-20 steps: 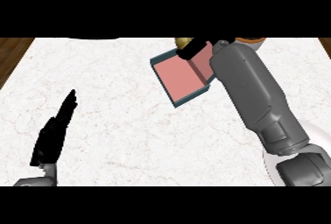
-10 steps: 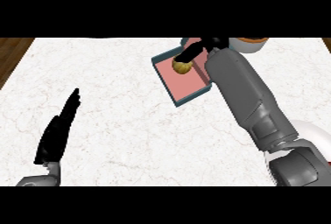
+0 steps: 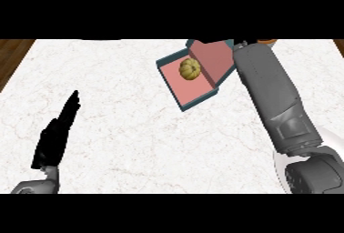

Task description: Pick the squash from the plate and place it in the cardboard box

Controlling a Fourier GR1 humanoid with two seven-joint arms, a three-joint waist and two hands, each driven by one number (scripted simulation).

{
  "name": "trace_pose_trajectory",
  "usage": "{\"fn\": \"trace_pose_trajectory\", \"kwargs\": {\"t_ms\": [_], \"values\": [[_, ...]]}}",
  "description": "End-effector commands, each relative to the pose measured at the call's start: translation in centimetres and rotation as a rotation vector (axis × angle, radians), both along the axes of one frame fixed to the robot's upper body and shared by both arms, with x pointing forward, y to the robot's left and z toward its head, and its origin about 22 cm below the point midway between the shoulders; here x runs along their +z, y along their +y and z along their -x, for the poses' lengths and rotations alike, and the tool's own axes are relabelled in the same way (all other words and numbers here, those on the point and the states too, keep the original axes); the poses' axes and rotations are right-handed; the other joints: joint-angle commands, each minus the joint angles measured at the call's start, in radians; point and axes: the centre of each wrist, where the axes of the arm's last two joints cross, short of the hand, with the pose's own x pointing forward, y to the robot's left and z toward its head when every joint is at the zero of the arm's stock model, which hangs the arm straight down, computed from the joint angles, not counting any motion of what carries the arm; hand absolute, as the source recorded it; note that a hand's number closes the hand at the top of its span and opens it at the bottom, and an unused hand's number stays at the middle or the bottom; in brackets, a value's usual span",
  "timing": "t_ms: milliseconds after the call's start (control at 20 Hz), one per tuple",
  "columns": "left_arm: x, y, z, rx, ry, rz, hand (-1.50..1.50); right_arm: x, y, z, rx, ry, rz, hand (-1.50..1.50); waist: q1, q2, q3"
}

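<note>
Operator: Report the appearance and position of the task item.

Technician: The small, round, ribbed yellow-green squash [image 3: 189,68] lies inside the shallow cardboard box with teal outer walls and a pink inner floor [image 3: 201,88]. It sits toward the far end of the box floor, near the raised flap. No hand touches it.

Operator: Orientation of the box?

Technician: It rests on the white marbled counter top [image 3: 148,132], turned at an angle to the counter's edges. Its far flap stands open beside the right forearm.

Operator: State of the right hand?

Technician: The grey right forearm [image 3: 272,95] runs from the lower right corner up to the far edge, just beside the right side of the box. The hand itself is mostly hidden behind the forearm and the upper limit of the view. Whether its fingers are apart or together cannot be told.

Operator: Left hand?

Technician: The black left hand [image 3: 57,134] shows at the lower left, fingers straight and together, pointing away from the robot. It holds nothing and is well apart from the box.

Operator: Other items?

Technician: An orange object [image 3: 268,41] shows partly at the far edge, right of the box. A strip of brown wood floor [image 3: 12,57] shows at the left.
</note>
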Motion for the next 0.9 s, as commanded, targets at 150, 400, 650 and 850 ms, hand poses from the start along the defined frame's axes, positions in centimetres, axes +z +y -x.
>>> {"fn": "trace_pose_trajectory", "kwargs": {"t_ms": [150, 400, 650, 850], "values": [[-0.5, 0.0, 1.8, 0.021, 0.010, 0.010, 0.00, 2.4, -7.7, -0.5, -0.114, -0.107, -0.200, -1.50, -0.017, -0.014, 0.000], [-1.4, 0.9, 1.5, 0.043, 0.023, 0.015, 0.00, 0.6, -15.0, 0.9, -0.243, -0.095, -0.205, -1.50, -0.045, -0.014, 0.000], [-1.1, 1.3, 1.3, 0.041, 0.011, 0.003, 0.00, 0.9, -23.0, 3.4, -0.231, -0.140, -0.214, -1.50, -0.042, -0.016, -0.001], [-0.3, 0.3, 2.1, 0.015, 0.030, 0.012, 0.00, -0.8, -27.3, 5.7, -0.183, -0.126, -0.204, -1.50, -0.030, -0.016, 0.000]]}}
